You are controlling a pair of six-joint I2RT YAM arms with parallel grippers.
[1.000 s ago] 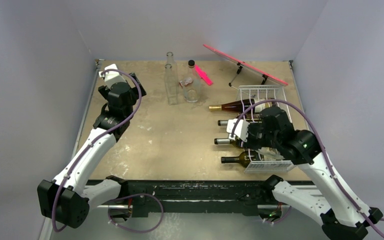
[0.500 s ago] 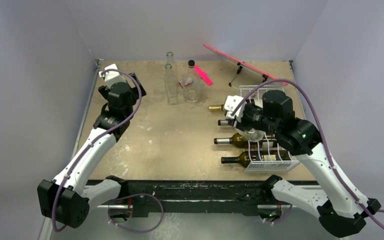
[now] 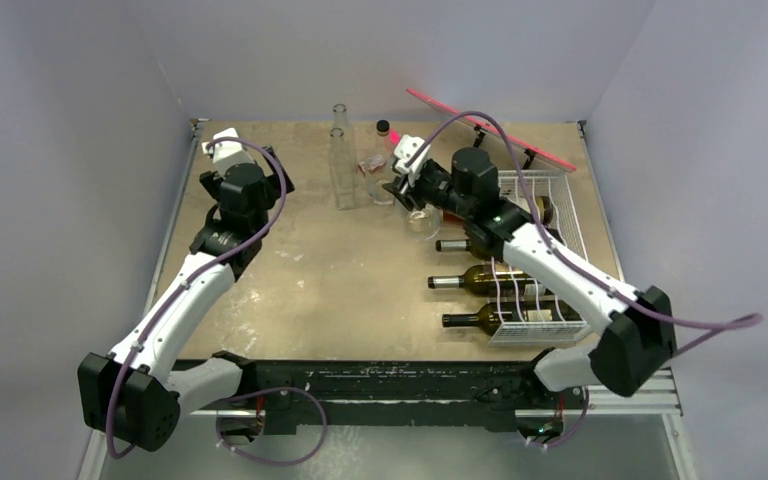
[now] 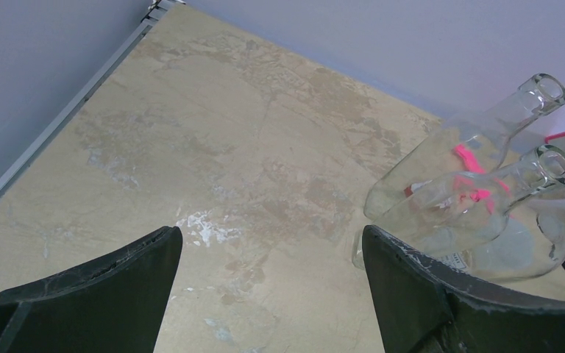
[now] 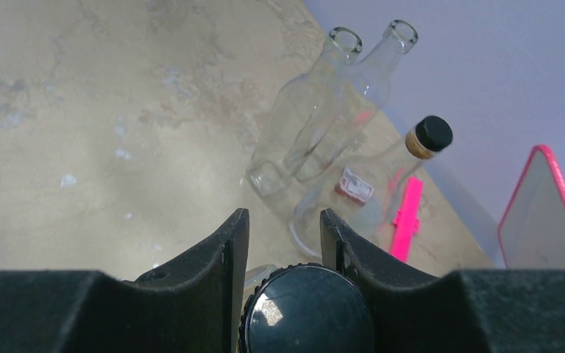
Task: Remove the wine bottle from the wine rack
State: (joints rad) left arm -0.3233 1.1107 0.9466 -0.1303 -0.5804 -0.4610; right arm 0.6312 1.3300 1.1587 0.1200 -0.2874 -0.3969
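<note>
Glass bottle [image 5: 309,312] pinched at its dark cap by right fingers [image 5: 206,294], hanging over counter [image 3: 340,270] near clear bottles [image 3: 342,170], off rack [image 3: 555,190]. Looks like removal done; only setting down and letting go remaining. Meanwhile left fingers [image 4: 118,294] spread wide, nothing between. Four dark bottles [image 3: 482,280] lying on its tiers.

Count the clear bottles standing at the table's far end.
3: a nearer uncapped bottle, a farther uncapped bottle behind it, a black-capped bottle to their right. Not counted: the wine bottle held by the right gripper. More may be hidden under it.
</note>
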